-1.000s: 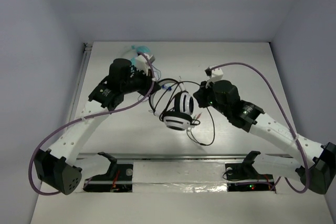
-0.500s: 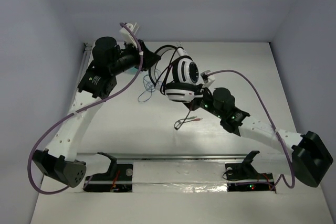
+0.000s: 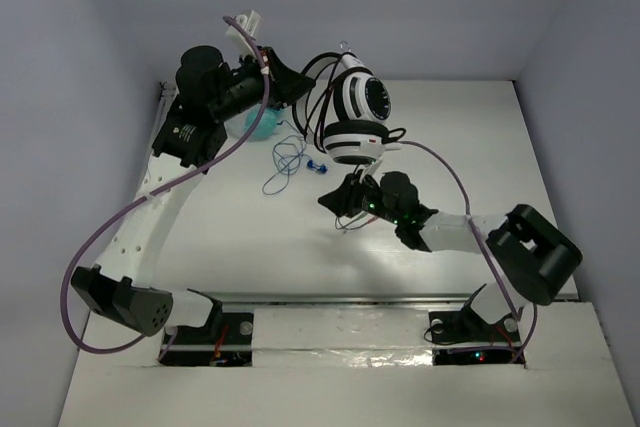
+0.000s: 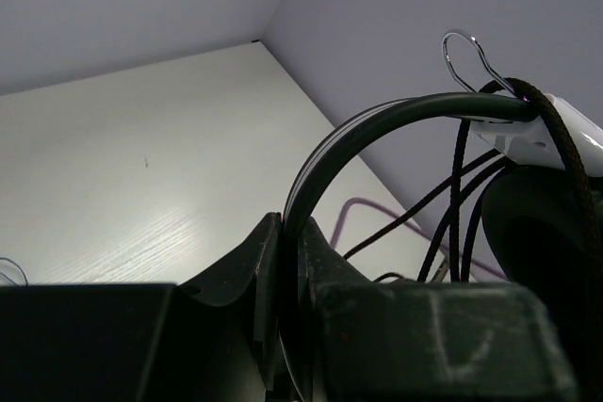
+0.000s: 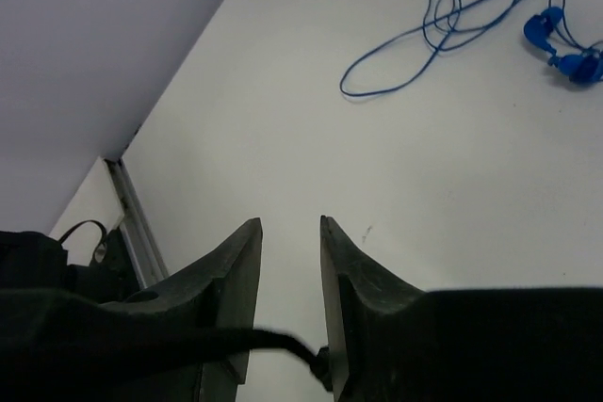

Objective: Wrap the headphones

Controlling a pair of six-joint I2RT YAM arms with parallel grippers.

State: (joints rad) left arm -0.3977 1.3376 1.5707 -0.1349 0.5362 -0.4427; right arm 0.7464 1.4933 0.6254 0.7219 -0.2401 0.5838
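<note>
While the headphones (image 3: 358, 112) are held aloft at upper centre of the top view, the headband (image 4: 377, 120) is clamped by the left gripper (image 4: 287, 233); right gripper (image 5: 290, 233) fingers are narrowly parted, black cable (image 5: 141, 344) crossing their base.

Lit evenly from overhead, cool and soft, with a violet tint on the walls. Mild sheen on the bench (image 3: 250, 247), strongest as a bright streak in the left wrist view. Faint, short shadows only. Crisp from above. Close up, near-black and soft-focused: the left claw (image 4: 289, 242), the headphones (image 4: 377, 124) at it, the right claw (image 5: 287, 228). No motion blur.
</note>
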